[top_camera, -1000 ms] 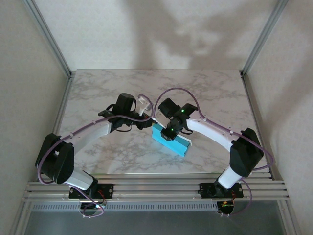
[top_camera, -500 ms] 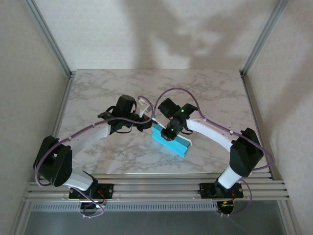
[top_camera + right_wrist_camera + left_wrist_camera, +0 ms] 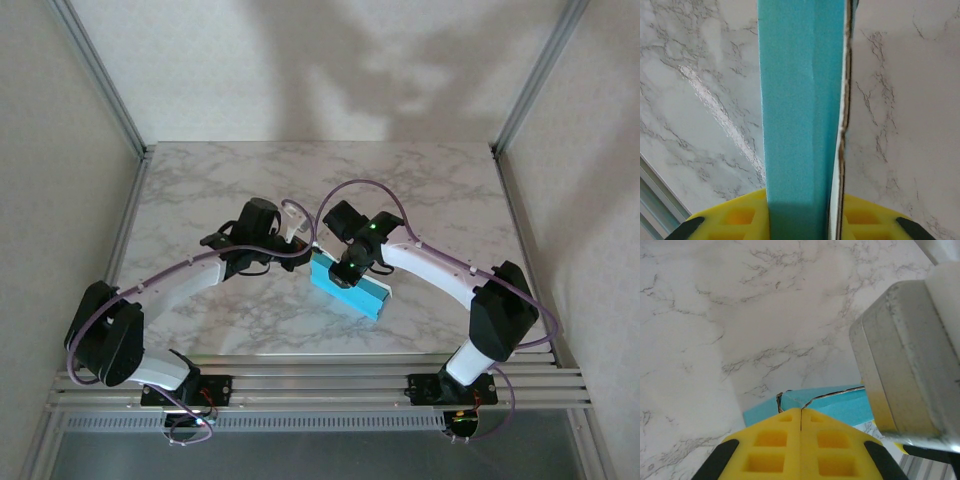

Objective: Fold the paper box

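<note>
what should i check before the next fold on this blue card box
1. Right hand gripping the turquoise card paper box: ok, card sits between its yellow fingers.
2. Left hand shut: ok, pads meet.
3. Left hand pinching the box edge: cannot tell, card starts right at its tips.
4. Box well inside the white marble table's edges: ok.
5. Gap between the two hands: cannot tell, they crowd together.
</note>
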